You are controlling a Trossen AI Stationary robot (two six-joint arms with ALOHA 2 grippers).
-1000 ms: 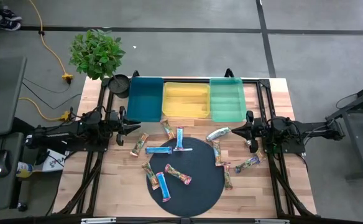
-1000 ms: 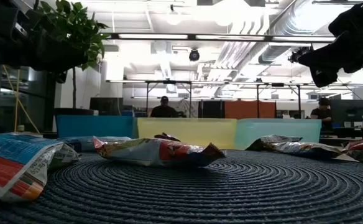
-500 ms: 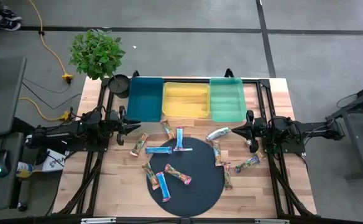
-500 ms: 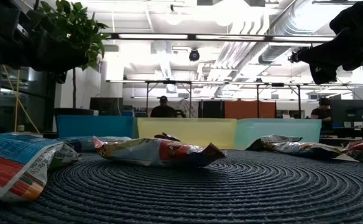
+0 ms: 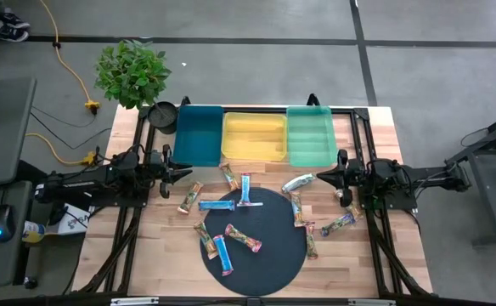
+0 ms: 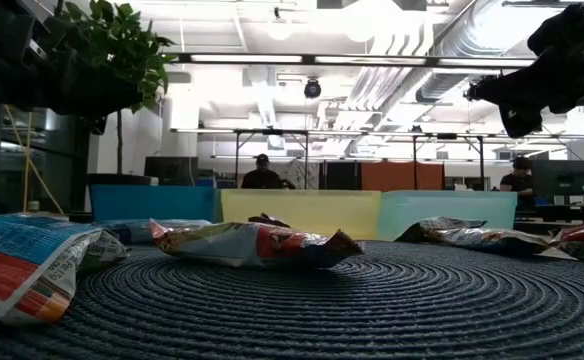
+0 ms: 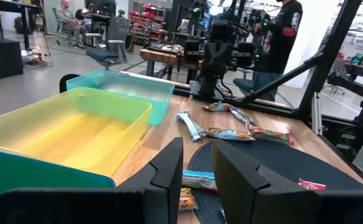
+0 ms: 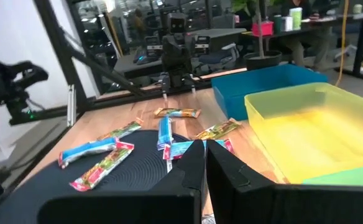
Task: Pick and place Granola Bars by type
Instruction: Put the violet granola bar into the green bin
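Several granola bars lie flat on the wooden table and on the dark round mat (image 5: 265, 255): a tan-brown bar (image 5: 191, 197), a blue bar (image 5: 217, 205), a silvery bar (image 5: 298, 182) and others. My left gripper (image 5: 183, 174) hovers open and empty at the table's left, beside the teal tray (image 5: 198, 136); it also shows in the left wrist view (image 7: 197, 171). My right gripper (image 5: 319, 178) hovers shut and empty at the right, just beside the silvery bar; it also shows in the right wrist view (image 8: 204, 162). Both point toward the table's middle.
A teal, a yellow (image 5: 253, 136) and a green tray (image 5: 309, 136) stand side by side along the far edge. A potted plant (image 5: 131, 72) and a black pot (image 5: 163, 115) stand at the far left corner. People show in the room behind.
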